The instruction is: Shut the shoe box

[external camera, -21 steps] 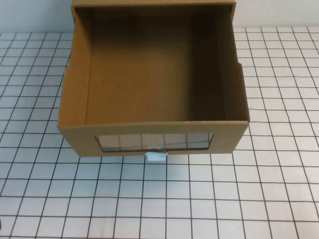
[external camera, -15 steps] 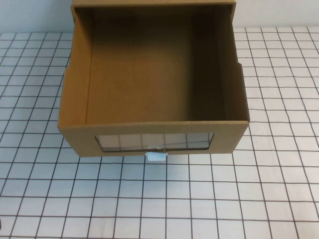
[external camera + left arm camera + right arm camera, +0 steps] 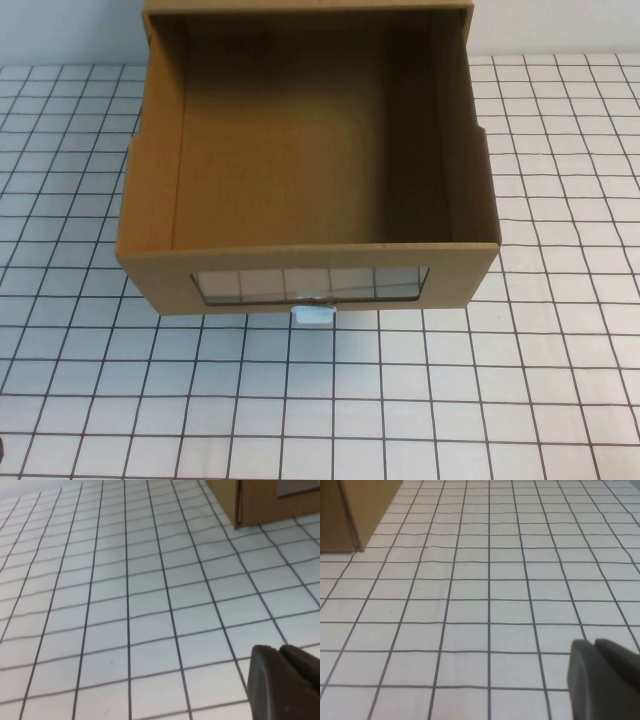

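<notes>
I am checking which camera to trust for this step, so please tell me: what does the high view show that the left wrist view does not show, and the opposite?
Only the high view shows the shoe box whole: drawer pulled out, inside empty, clear window in front with the white pull tab below it. No pincer appears there.

Only the left wrist view shows the left pincer, low over the table and away from the box. The right pincer appears only in the right wrist view.

Both show the gridded table and some of the box; the wrist view catches only a corner.
</notes>
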Robot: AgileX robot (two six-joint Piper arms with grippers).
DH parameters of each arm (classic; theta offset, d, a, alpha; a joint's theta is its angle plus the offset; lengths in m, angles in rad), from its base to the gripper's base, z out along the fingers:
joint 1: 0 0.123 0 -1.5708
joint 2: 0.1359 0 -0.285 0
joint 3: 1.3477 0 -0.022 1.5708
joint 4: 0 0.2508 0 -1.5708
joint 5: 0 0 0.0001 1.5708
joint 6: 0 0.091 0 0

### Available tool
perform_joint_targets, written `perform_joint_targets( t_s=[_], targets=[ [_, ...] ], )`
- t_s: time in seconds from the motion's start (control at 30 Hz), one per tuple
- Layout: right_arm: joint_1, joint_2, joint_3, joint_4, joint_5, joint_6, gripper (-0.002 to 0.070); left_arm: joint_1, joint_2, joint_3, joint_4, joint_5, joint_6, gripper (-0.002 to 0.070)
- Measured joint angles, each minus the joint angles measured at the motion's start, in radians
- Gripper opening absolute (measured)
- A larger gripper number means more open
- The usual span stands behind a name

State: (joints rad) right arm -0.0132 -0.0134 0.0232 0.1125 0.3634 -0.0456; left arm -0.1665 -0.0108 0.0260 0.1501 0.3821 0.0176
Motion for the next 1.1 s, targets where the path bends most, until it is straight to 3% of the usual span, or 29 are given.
perform_joint_targets(
  t_s=[0.33,0.53,0.83,1.1],
  targets=[
    [0.0,0.0,0.0,0.0,-0.25,0.0,-0.0014,-0.018,0.0,0.0,0.0,-0.213,-0.031,-0.0005],
    [0.0,0.0,0.0,0.0,-0.584,0.0,-0.0014,-0.018,0.0,0.0,0.0,-0.55,-0.079,-0.0005],
    [0.0,0.0,0.0,0.0,-1.058,0.0,-0.0014,-0.018,-0.002,0.0,0.002,-1.223,-0.086,-0.0005],
    [0.0,0.0,0.0,0.018,-1.198,0.0,-0.0013,-0.018,-0.004,0.0,-0.014,-1.384,-0.064,-0.0005]
  ],
)
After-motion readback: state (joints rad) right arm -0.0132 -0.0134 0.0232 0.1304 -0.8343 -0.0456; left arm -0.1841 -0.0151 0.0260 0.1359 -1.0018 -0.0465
